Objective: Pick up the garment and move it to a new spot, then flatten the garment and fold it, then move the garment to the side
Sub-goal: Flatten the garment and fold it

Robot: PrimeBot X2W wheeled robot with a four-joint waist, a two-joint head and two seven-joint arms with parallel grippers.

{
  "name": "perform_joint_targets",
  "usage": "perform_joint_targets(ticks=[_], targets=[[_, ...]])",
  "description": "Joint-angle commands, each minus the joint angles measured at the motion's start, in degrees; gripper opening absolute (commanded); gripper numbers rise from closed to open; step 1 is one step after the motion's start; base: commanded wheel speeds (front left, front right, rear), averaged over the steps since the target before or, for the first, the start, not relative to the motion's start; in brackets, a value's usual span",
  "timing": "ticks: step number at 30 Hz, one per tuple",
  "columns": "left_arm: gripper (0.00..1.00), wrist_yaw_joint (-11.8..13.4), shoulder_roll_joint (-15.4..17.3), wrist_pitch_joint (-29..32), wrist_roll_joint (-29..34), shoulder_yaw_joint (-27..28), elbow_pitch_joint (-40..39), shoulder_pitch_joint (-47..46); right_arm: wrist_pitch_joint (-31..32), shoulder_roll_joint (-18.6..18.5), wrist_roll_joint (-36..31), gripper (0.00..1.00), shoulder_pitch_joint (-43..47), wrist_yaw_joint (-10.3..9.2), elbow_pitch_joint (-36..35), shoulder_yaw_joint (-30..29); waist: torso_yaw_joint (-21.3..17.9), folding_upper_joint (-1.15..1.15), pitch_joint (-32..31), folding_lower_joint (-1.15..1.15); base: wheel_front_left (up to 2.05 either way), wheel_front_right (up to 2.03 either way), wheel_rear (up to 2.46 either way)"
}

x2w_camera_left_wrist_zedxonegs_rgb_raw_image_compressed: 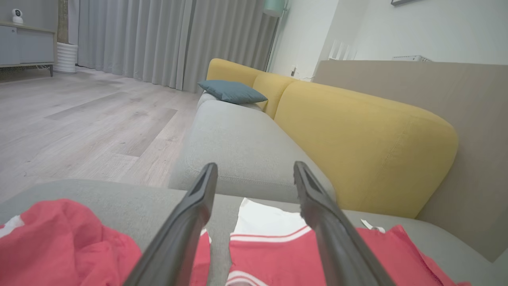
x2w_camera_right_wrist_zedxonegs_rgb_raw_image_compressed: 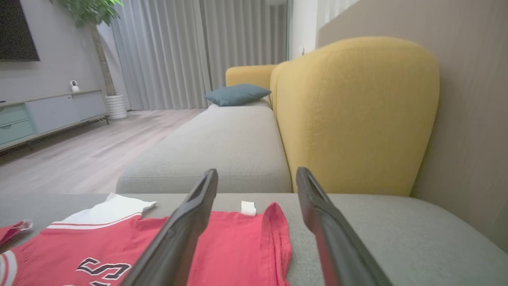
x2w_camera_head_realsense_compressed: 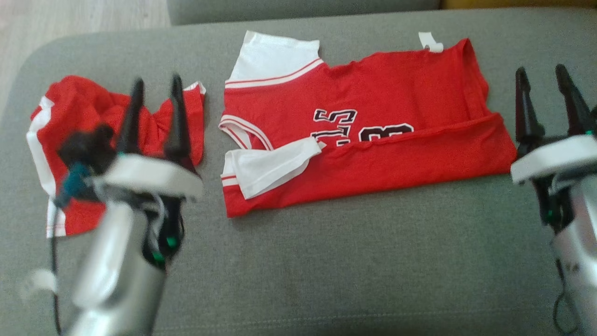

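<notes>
The garment [x2w_camera_head_realsense_compressed: 396, 88] is a red jersey with white sleeves and dark numbers. It lies flat across the middle of the grey seat, its near long edge folded up over the lower half of the numbers. My left gripper [x2w_camera_head_realsense_compressed: 157, 80] hovers open to the left of the garment, over a second red piece, nothing between its fingers. My right gripper [x2w_camera_head_realsense_compressed: 541, 70] stands open just off the garment's right end, also holding nothing. The left wrist view has the garment [x2w_camera_left_wrist_zedxonegs_rgb_raw_image_compressed: 278, 246] under the open left gripper [x2w_camera_left_wrist_zedxonegs_rgb_raw_image_compressed: 254, 167]. In the right wrist view its right end [x2w_camera_right_wrist_zedxonegs_rgb_raw_image_compressed: 238, 242] lies below the open right gripper [x2w_camera_right_wrist_zedxonegs_rgb_raw_image_compressed: 257, 172].
A crumpled red and white garment [x2w_camera_head_realsense_compressed: 79, 102] lies at the seat's left end. The grey seat cushion [x2w_camera_head_realsense_compressed: 326, 261] stretches bare toward me. Behind stand a yellow backrest [x2w_camera_left_wrist_zedxonegs_rgb_raw_image_compressed: 357, 139] and another grey seat with a blue pillow [x2w_camera_left_wrist_zedxonegs_rgb_raw_image_compressed: 232, 91]. Wooden floor [x2w_camera_head_realsense_compressed: 70, 18] lies beyond the left edge.
</notes>
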Motion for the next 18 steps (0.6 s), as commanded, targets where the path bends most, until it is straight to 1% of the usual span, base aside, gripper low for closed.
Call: perform_joint_targets(ticks=[1, 6, 7, 8, 11, 14, 18], targets=[[1.0, 0.24, -0.3, -0.28, 3.08, 2.99, -4.11, 1.57, -0.74, 1.01, -3.04, 1.0, 4.09, -0.04, -6.48, -1.66, 0.04, 0.0, -1.84, 0.0, 0.0, 0.0, 0.0], [1.0, -0.4, -3.52, -0.28, 9.12, 3.39, -7.04, 10.73, -0.75, 5.45, -9.81, 1.0, 14.94, -0.04, -15.85, -6.42, 0.05, 0.0, -4.77, 0.0, 0.0, 0.0, 0.0], [1.0, -0.46, -4.1, -0.29, 9.77, 3.48, -7.18, 12.4, -0.75, 6.2, -11.38, 1.0, 16.77, -0.04, -17.13, -6.87, -0.04, 0.0, -5.32, 0.0, 0.0, 0.0, 0.0], [1.0, -0.46, -4.1, -0.29, 9.77, 3.48, -7.18, 12.4, -0.75, 6.2, -11.38, 1.0, 16.77, -0.04, -17.13, -6.87, -0.04, 0.0, -5.32, 0.0, 0.0, 0.0, 0.0], [1.0, -0.84, -5.22, -0.29, 11.86, 2.77, -6.35, 16.69, -0.76, 9.1, -14.19, 1.0, 21.1, -0.04, -19.92, -8.64, -0.63, 0.0, -6.56, 0.0, 0.0, 0.0, 0.0], [1.0, -0.91, -6.03, -0.29, 12.12, 2.46, -3.73, 18.85, -0.76, 11.29, -15.82, 1.0, 23.03, -0.04, -21.97, -9.74, -1.77, 0.0, -6.65, 0.0, 0.0, 0.0, 0.0], [1.0, -0.81, -6.25, -0.29, 12.59, 1.7, 1.33, 17.18, -0.76, 11.62, -16.25, 1.0, 22.25, -0.04, -23.11, -9.63, -2.9, 0.0, -5.53, 0.0, 0.0, 0.0, 0.0]])
